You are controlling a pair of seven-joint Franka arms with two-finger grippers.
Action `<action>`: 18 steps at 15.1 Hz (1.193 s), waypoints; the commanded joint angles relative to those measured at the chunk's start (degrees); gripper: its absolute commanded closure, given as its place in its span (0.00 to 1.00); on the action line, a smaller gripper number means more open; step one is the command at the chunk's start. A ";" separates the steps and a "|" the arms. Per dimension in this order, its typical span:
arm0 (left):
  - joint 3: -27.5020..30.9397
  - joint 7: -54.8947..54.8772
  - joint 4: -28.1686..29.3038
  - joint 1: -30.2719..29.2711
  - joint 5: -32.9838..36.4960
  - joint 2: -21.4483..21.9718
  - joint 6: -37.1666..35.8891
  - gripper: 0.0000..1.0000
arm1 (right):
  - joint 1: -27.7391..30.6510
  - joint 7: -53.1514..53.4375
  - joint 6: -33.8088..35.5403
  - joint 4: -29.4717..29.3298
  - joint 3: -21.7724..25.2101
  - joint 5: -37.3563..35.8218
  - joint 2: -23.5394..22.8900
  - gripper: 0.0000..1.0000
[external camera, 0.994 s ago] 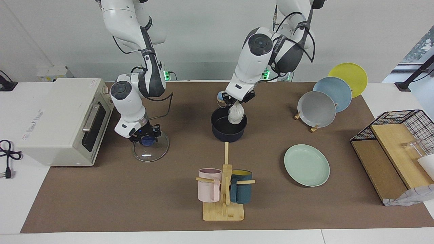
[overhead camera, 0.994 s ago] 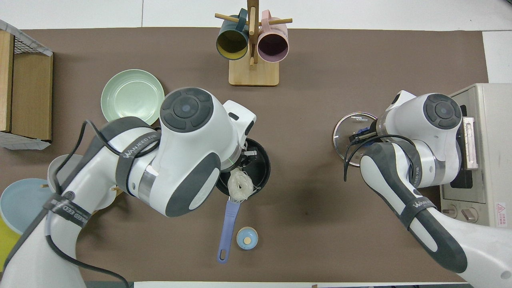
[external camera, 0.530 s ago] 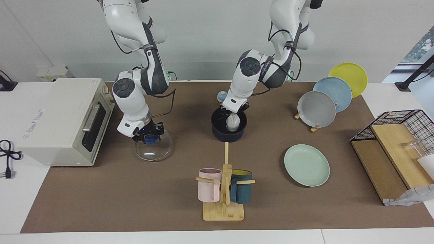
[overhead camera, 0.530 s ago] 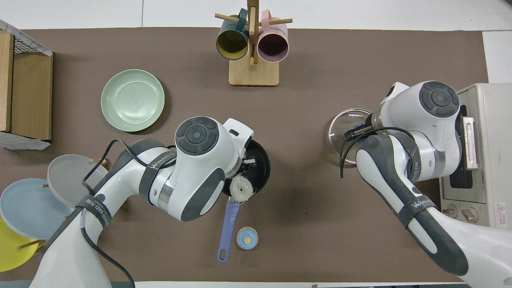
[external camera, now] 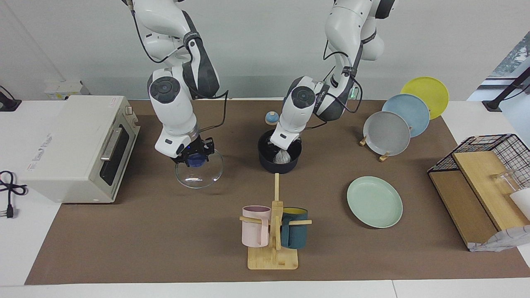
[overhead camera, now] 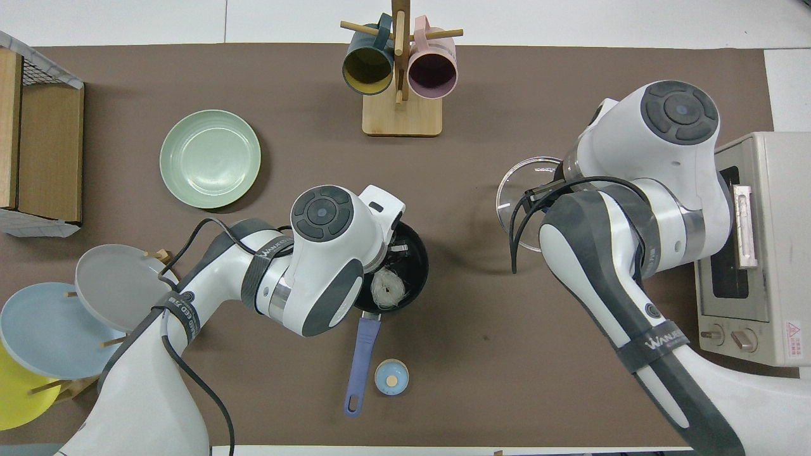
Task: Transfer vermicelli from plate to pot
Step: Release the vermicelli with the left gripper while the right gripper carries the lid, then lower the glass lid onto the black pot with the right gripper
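The dark navy pot (external camera: 267, 164) stands mid-table, its blue handle (overhead camera: 361, 358) pointing toward the robots. My left gripper (external camera: 282, 148) reaches down into the pot, shut on one whitish vermicelli nest (external camera: 283, 156) that hangs inside the rim; the nest also shows in the overhead view (overhead camera: 388, 288). No second nest shows. The mint-green plate (external camera: 374, 201) lies empty, farther from the robots than the pot, toward the left arm's end. My right gripper (external camera: 194, 159) is shut on the blue knob of a glass lid (external camera: 201, 177), held tilted above the mat.
A wooden mug rack (external camera: 273, 248) with a pink and a teal mug stands farther out than the pot. A toaster oven (external camera: 78, 145) sits at the right arm's end. Grey, blue and yellow plates (external camera: 387, 133) lean on stands. A small blue cap (external camera: 271, 118) lies near the robots. A wire basket (external camera: 497, 157) holds boards.
My left gripper has lowered the vermicelli nest from above the rim down into the pot. My right gripper has lifted the glass lid and carried it toward the pot.
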State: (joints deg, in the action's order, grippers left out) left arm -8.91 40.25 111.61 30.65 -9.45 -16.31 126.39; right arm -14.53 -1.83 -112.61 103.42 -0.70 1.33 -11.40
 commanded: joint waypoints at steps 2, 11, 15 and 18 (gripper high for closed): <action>1.35 -2.01 -6.72 -1.63 -0.49 4.61 -12.60 0.00 | -1.72 3.40 3.18 -3.75 -0.01 1.04 -0.64 0.38; 1.35 -25.89 -15.89 -23.87 4.23 18.15 -35.95 0.00 | -12.70 24.03 3.90 -7.10 -0.09 1.04 -0.82 0.38; 1.53 -35.48 -14.14 -30.20 6.02 19.03 -34.55 0.00 | -18.33 32.48 1.27 -7.10 0.00 0.95 -1.08 0.38; 1.70 -35.94 -11.86 -32.57 6.19 19.99 -32.88 0.00 | -22.63 37.31 -1.01 -7.10 0.00 0.87 -2.92 0.41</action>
State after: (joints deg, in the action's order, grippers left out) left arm -6.57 5.41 97.15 -0.39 -4.46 2.22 91.63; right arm -35.05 32.34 -111.83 97.54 -0.97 1.46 -12.46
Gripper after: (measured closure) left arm 0.000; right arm 0.335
